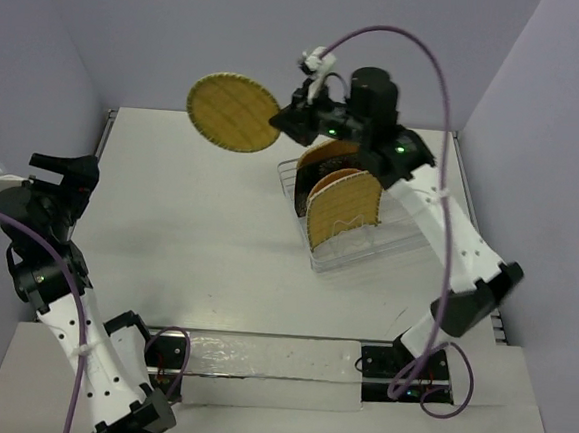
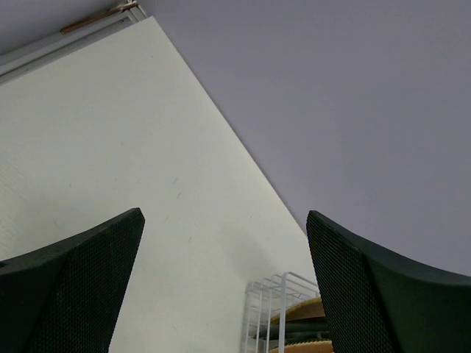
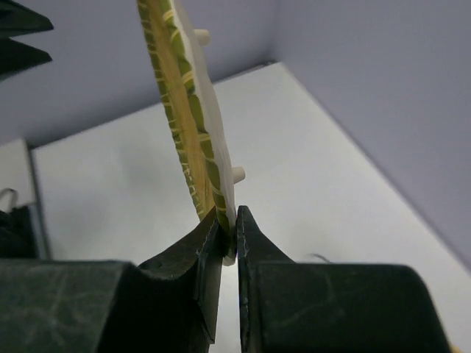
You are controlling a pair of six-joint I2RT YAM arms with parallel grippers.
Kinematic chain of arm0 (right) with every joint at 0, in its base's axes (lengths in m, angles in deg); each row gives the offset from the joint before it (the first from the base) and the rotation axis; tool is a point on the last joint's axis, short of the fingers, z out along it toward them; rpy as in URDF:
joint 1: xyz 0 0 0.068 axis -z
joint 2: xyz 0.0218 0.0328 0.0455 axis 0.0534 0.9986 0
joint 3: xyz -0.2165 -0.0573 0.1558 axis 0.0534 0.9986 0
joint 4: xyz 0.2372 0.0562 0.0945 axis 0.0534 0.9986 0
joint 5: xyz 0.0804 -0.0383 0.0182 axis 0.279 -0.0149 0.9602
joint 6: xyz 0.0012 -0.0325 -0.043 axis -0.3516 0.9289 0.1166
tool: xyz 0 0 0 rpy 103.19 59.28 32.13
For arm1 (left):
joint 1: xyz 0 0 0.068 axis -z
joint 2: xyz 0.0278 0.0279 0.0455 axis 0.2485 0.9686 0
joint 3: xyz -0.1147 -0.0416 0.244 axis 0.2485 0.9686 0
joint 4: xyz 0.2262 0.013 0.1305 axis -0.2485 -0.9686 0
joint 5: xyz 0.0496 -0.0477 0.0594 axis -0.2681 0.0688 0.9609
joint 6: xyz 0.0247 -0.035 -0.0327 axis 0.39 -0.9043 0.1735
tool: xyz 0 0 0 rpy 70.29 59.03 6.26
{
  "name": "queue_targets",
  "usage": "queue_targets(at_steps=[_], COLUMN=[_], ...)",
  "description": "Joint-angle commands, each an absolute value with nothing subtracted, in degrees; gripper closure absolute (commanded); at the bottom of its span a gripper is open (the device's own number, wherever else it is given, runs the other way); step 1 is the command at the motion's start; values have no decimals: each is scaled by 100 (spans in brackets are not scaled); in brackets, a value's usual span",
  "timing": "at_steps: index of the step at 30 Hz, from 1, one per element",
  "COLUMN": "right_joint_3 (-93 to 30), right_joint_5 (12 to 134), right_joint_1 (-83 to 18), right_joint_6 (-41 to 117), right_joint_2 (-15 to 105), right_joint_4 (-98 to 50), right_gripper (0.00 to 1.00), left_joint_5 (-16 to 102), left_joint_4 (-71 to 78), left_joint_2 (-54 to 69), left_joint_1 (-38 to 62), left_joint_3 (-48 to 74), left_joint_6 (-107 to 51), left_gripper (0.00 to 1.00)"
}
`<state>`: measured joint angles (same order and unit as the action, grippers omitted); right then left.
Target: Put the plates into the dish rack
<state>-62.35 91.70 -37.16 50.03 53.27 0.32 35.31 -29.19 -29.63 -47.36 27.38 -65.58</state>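
My right gripper [image 1: 280, 125] is shut on the rim of a round woven bamboo plate [image 1: 233, 112] and holds it in the air, left of and above the dish rack [image 1: 399, 247]. In the right wrist view the plate [image 3: 184, 110] is edge-on, pinched between the fingertips [image 3: 229, 229]. The white wire rack holds a rounded-square bamboo plate [image 1: 341, 221] upright at the front and a round bamboo plate [image 1: 324, 157] behind it, with a dark one between them. My left gripper [image 1: 64, 171] is open and empty at the far left, high above the table.
The rack's corner [image 2: 283, 309] shows low between the left fingers. The table's back edge [image 1: 277, 121] meets purple walls on three sides. The right arm [image 1: 438, 238] stretches over the rack's right side.
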Motion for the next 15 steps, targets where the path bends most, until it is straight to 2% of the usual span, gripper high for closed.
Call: queue_targets(at_steps=[1, 5, 8, 9, 12, 15], right_joint_3=[-6247, -6341, -5893, -5843, -6366, -6164], right_joint_5=[9284, 9186, 9612, 9514, 9028, 8331], right_joint_1=[-3008, -2169, -1448, -1360, -987, -900], right_joint_6=[7087, 8325, 10262, 10348, 11453, 12102], right_joint_2=[4542, 4010, 3302, 3186, 3271, 3094], right_joint_4=[1239, 2214, 3021, 3063, 4499, 4789], right_gripper=[100, 100, 100, 100, 100, 100], left_joint_5=[3263, 3369, 3487, 3500, 3452, 3570], left_joint_4=[-2417, -2257, -1963, -1872, -1708, -1278], left_joint_2=[-2654, -2184, -1828, -1791, -1373, -1206], left_joint_1=[-4726, -4726, -4726, -4726, -4726, -4660], left_joint_3=[2809, 2739, 2682, 2686, 2600, 2721], left_joint_6=[-6158, -5907, -5813, -5804, -5758, -6058], left_gripper=[1, 1, 1, 1, 1, 1])
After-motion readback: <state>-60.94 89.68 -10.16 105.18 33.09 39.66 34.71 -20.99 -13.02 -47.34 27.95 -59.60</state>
